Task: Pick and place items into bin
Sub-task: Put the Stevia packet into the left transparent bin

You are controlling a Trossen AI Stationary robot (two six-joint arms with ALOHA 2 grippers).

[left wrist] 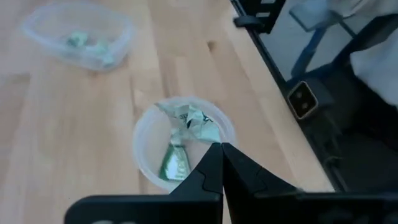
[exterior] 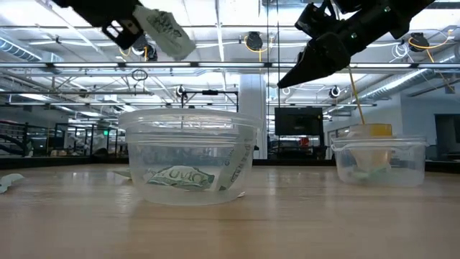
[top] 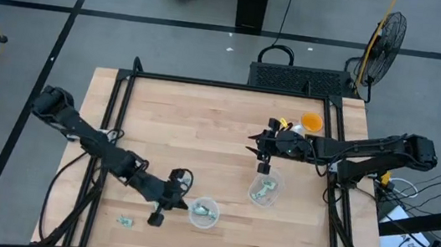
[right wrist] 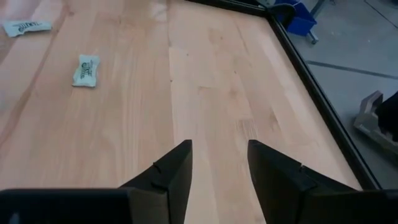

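My left end effector (exterior: pixel 133 32) was pinched on a wrapped piece (exterior: pixel 167 32), held above the near clear cup (top: pixel 204 213), which already contained pieces (left wrist: pixel 186 140). My right end effector (right wrist: pixel 219 165) hung spread over bare tabletop (right wrist: pixel 205 74), beside the far cup (top: pixel 264 188). One loose piece (right wrist: pixel 85 70) lay flat, long axis running away from those fingers; the black frame edge (right wrist: pixel 311 87) stood well apart.

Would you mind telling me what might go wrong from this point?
The left gripper is shut on a wrapper above the near cup, apparently close to its rim; released there, the piece may land outside. The cup looks light, so a low finger could push it. The open right gripper hangs over bare table, well away from the loose wrapper, so its next pick may miss.
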